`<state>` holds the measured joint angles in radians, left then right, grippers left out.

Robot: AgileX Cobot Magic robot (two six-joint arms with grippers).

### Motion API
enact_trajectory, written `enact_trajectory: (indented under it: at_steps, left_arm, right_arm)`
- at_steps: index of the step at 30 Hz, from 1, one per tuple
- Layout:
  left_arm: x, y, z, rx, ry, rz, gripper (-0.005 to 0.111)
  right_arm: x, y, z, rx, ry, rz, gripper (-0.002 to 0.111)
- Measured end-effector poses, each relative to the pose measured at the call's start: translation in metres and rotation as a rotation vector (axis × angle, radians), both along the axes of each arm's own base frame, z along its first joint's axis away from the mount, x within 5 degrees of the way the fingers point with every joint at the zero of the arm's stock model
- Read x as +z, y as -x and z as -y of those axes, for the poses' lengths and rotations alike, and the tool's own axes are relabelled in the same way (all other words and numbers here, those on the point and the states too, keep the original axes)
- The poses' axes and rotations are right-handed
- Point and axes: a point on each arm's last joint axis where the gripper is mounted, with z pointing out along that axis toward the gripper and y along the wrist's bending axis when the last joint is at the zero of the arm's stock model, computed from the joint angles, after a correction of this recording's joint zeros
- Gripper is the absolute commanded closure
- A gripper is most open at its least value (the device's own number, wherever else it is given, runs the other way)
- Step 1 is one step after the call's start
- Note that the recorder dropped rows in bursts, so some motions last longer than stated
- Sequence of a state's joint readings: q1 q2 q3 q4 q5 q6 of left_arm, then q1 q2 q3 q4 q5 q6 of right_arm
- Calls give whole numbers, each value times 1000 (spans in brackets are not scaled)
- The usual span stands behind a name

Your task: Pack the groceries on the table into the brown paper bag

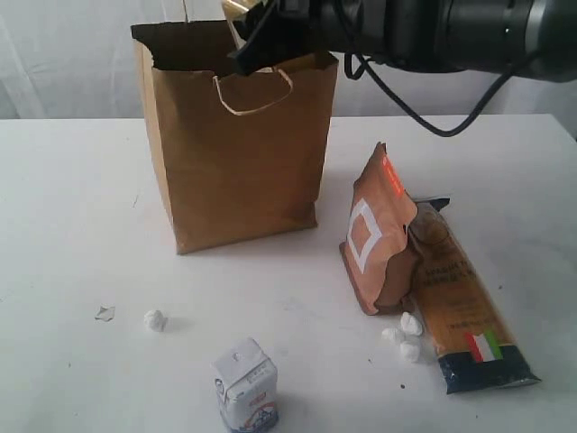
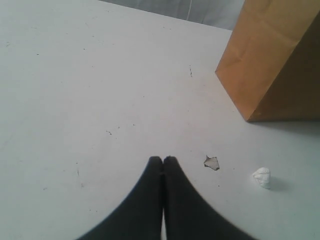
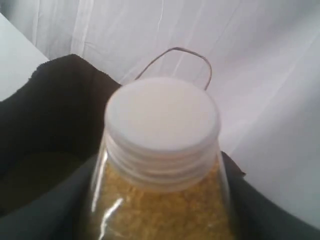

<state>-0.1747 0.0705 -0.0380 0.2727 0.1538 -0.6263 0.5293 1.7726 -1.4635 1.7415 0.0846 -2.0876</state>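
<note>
The brown paper bag (image 1: 239, 153) stands upright at the back of the table (image 1: 72, 225), its mouth open. My right gripper (image 1: 251, 45) hangs over that mouth, shut on a clear jar (image 1: 236, 9) of yellow grains. In the right wrist view the jar (image 3: 160, 200) with its pale lid (image 3: 162, 112) sits between the dark fingers (image 3: 260, 210), above the bag's dark opening (image 3: 55, 100). A small white carton (image 1: 245, 386) stands near the front. A brown pouch (image 1: 379, 234) leans on the long pasta packet (image 1: 464, 307). My left gripper (image 2: 163, 159) is shut and empty above bare tabletop.
Small white crumbs lie on the table: one (image 1: 154, 319) left of the carton, a few (image 1: 403, 336) by the pouch. A clear chip (image 1: 105, 313) lies near the left crumb. In the left wrist view the bag's corner (image 2: 270, 60) stands off to one side of the shut fingers.
</note>
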Motion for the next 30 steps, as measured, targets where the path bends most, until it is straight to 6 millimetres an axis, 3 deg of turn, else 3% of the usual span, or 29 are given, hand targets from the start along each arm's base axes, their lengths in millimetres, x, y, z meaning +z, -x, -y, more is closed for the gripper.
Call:
enact_trajectory:
  at_steps: [2,4,30]
  left_arm:
    - [0,0,0,0,0,0,107]
    - [0,0,0,0,0,0,107]
    - [1,0,0,-3,2,14,107]
  right_arm:
    - [0,0,0,0,1,1,39]
    - [3,0,0,0,-4,6,36]
    - [14,2,7,-95,-173,-85,37]
